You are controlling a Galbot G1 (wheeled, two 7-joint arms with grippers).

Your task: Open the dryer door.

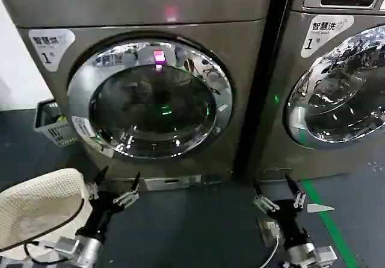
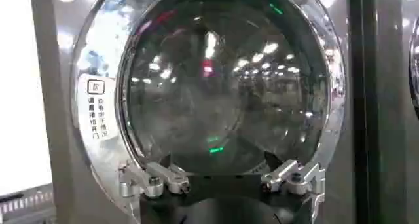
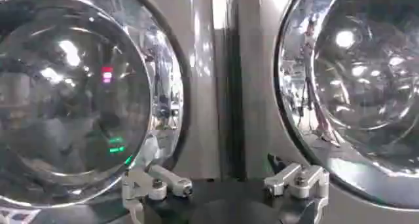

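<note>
door shut | round chrome-ringed dark-glass dryer door (image 1: pixel 150 96) | left gripper (image 1: pixel 114 186) fingers spread, holding nothing | right gripper (image 1: pixel 278 194) same, low | tip: probably hook the ring's right edge, pull out slowly

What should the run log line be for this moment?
dryer door: closed | left gripper: open, low before it | right gripper: open, low

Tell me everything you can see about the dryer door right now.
The dryer door is a large round porthole: a wide mirror-chrome ring around dark domed glass, with a small white sticker on the ring. It looks shut against the grey machine front. Nothing touches it; the open left pincer is low in front of it.
</note>
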